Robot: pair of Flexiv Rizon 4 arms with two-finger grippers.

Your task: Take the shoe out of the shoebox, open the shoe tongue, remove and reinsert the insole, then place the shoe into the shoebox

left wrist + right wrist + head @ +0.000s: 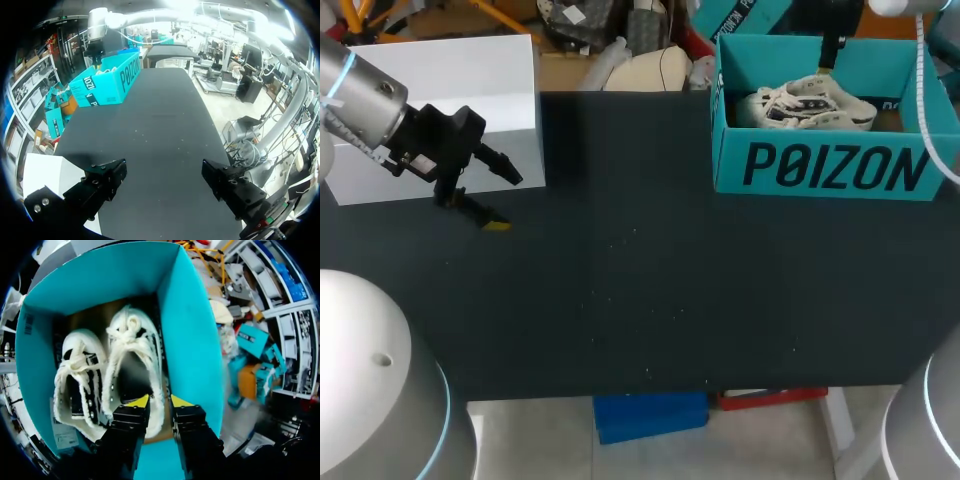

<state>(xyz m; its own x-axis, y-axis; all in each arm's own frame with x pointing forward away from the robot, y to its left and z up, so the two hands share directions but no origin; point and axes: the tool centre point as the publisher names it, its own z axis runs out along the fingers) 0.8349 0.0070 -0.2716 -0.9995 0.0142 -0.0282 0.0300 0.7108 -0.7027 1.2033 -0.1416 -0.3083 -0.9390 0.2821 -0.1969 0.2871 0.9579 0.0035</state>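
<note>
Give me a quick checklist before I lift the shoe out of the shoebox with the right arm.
1. Shoebox open at the top: ok.
2. Shoes in place: ok. Two white shoes lie side by side in the box, the target shoe next to the box wall and the other shoe beside it.
3. Right end effector on target: ok. It sits at the target shoe's collar, on the wall side.
4. Firm grip on the target shoe: cannot tell.
5. Left end effector out of the way: ok. It is open, over the table, far from the shoebox.
</note>
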